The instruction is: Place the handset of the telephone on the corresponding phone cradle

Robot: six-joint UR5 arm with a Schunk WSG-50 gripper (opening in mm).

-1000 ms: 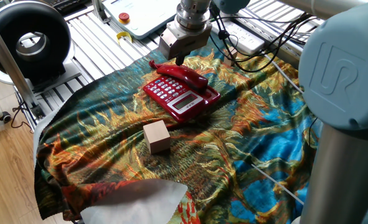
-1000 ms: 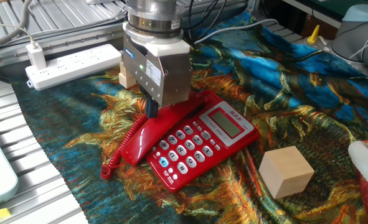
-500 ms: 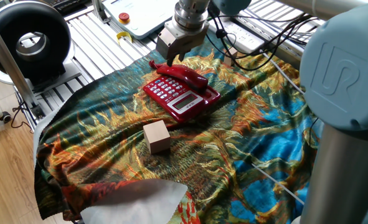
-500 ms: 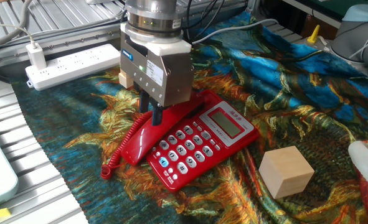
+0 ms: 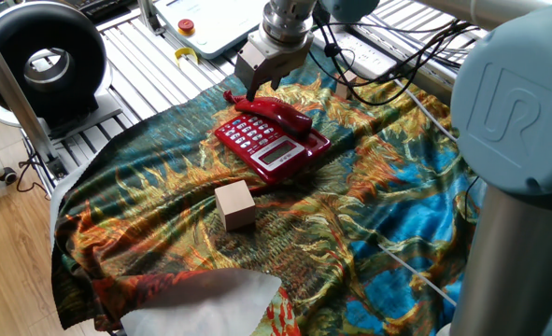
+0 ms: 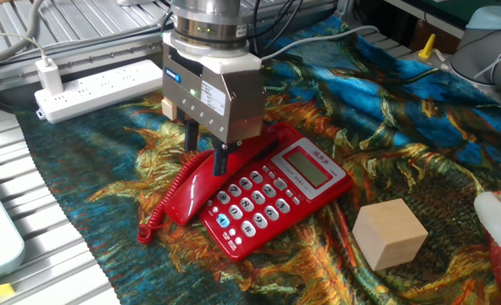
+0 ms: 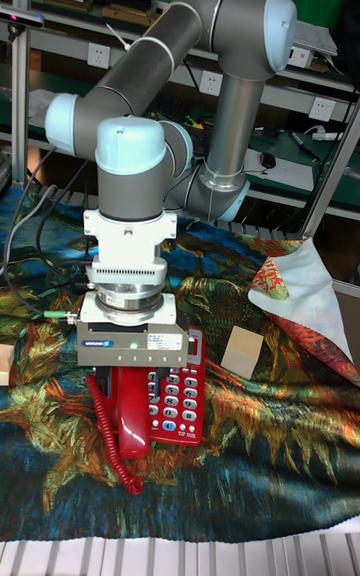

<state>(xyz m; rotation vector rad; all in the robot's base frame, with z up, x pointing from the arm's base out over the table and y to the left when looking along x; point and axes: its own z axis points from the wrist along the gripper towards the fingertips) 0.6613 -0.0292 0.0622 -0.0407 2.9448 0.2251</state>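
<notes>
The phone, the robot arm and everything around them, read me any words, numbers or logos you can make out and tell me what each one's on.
"UR": logo on the grey-blue joint cap of the robot arm, one fixed view.
Telephone: keypad digits, such as 5, 8 and 9, and "#"; red print above the display, too small to read.
Gripper: blue label on its body, too blurred to read.
Wooden cube: no text.
Power strip: nothing legible.
</notes>
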